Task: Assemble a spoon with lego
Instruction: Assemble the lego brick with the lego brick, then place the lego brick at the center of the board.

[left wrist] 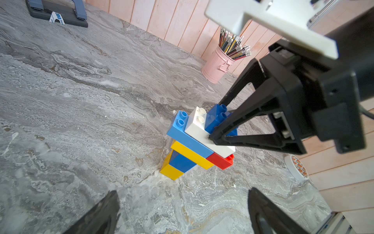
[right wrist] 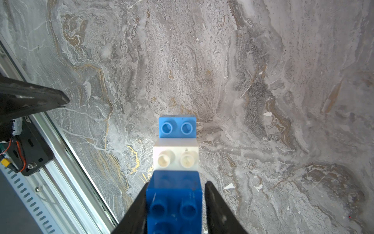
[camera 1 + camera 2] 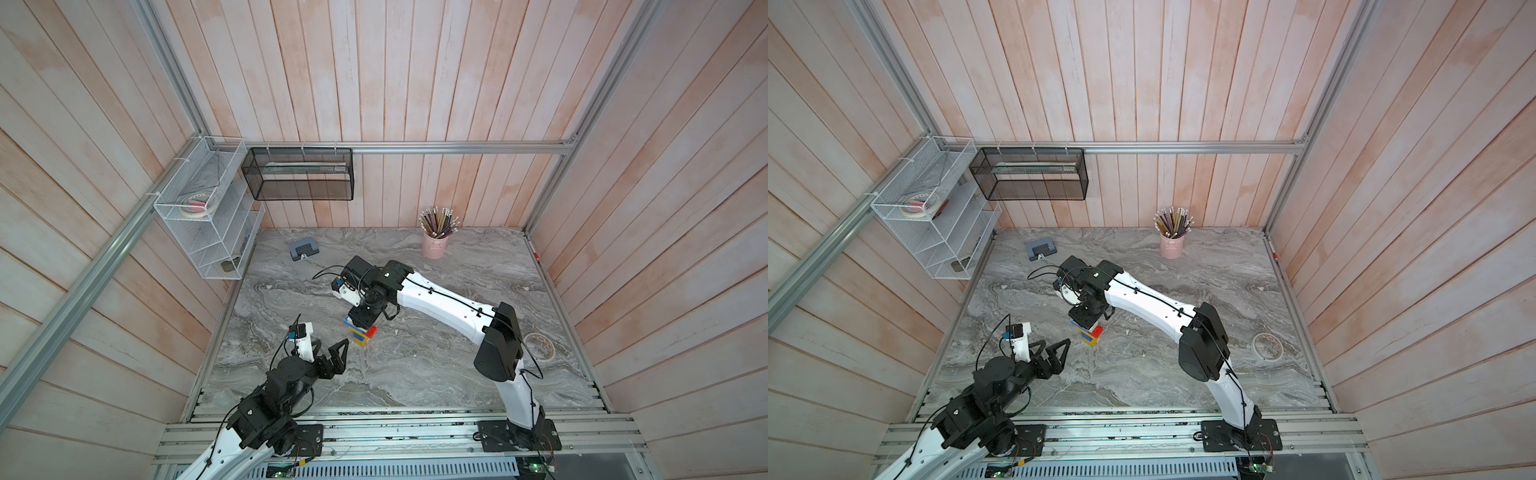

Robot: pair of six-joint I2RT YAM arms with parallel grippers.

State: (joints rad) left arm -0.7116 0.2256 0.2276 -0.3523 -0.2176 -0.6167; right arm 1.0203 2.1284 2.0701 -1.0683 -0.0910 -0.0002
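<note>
Over in the near-left part of the desk (image 3: 415, 374), the left gripper (image 3: 332, 347) hovers above the marble. Its fingers (image 1: 101, 214) are spread wide with nothing between them, and it is aimed toward the middle. Up by the far edge on that side lies a grey-blue hole punch (image 3: 302, 250), well apart from the action. Now the centrepiece: the spoon (image 3: 360, 334) stands on end a touch left of the desk's centre. Its long axis runs straight up and down, with the narrow handle end planted on the marble and the broad head pointing up. The left wrist view lets you read it from the bottom. A yellow brick (image 1: 171, 172) sits on the desk, and a blue handle brick (image 1: 180, 162) sits on that. Then comes a yellow oblong, then a light blue oblong with a red brick (image 1: 219, 162) beside it, and a white brick (image 2: 175, 154). A dark blue brick (image 2: 174, 202) crowns the lot. The right gripper (image 2: 175, 185) reaches down onto that crown, with its fingers (image 2: 214, 206) on either side of the dark blue brick, close against its sides. Whether they are pinching it or sitting just off it, I cannot tell. Further right, a pink cup of pencils (image 3: 435, 245) stands at the far edge. A roll of tape (image 3: 539, 345) lies flat near the right edge.
</note>
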